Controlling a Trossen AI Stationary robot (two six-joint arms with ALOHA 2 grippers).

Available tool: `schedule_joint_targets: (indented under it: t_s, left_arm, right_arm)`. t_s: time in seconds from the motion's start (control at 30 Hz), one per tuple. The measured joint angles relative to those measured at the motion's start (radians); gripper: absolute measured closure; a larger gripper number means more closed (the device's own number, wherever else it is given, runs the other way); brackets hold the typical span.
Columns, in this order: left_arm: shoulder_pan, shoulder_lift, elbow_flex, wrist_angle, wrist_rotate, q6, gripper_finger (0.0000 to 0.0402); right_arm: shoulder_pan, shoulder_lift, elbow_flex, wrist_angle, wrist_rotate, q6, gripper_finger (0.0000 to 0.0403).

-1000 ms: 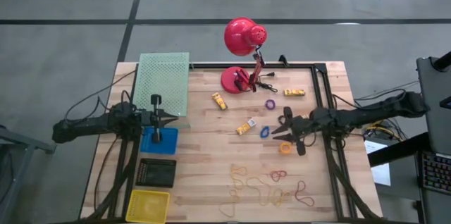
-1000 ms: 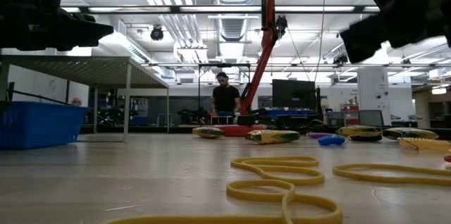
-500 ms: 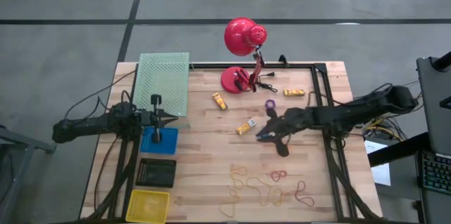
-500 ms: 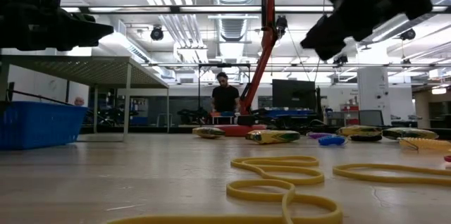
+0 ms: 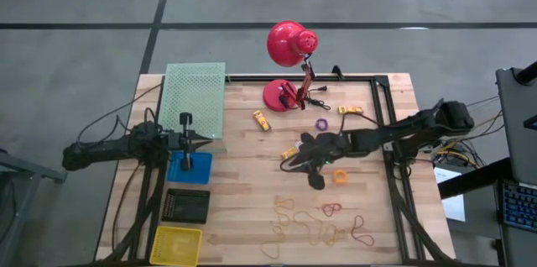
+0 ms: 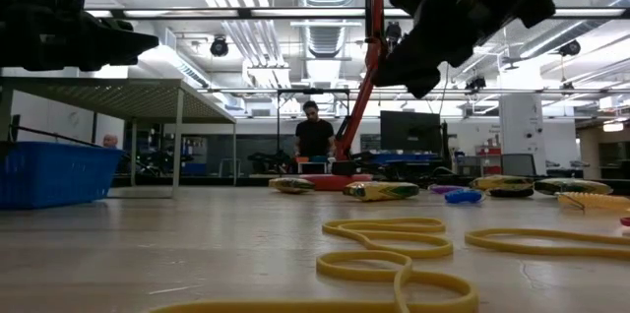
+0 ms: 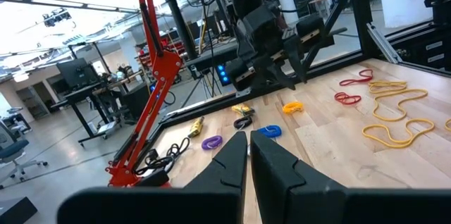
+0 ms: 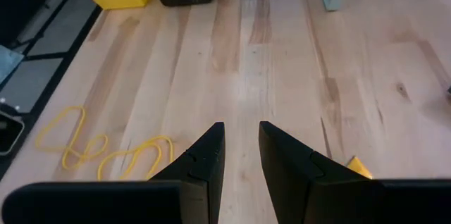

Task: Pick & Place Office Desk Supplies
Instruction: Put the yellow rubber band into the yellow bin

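1. We see the right gripper at frame centre, over a yellow piece, fingers slightly parted, empty.
2. Left gripper, centre left, closed.
3. Rubber bands lie lower centre.

The surface is pale wood with visible grain. The desk lamp is red. The mesh tray is pale green with a dotted perforation pattern. Three bins: blue bin, black bin, yellow bin. Rubber bands are yellow and red. Rings: purple ring, orange ring. Both arms are black.
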Motion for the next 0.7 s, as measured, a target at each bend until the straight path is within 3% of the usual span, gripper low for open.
schedule_joint_targets:
  t_s: [0.7]
  left_arm:
    - [0.000,0.000,0.000,0.000,0.000,0.000,0.0378]
  right_arm:
    - [0.006,0.137,0.026,0.050,0.082,0.117,0.0316]
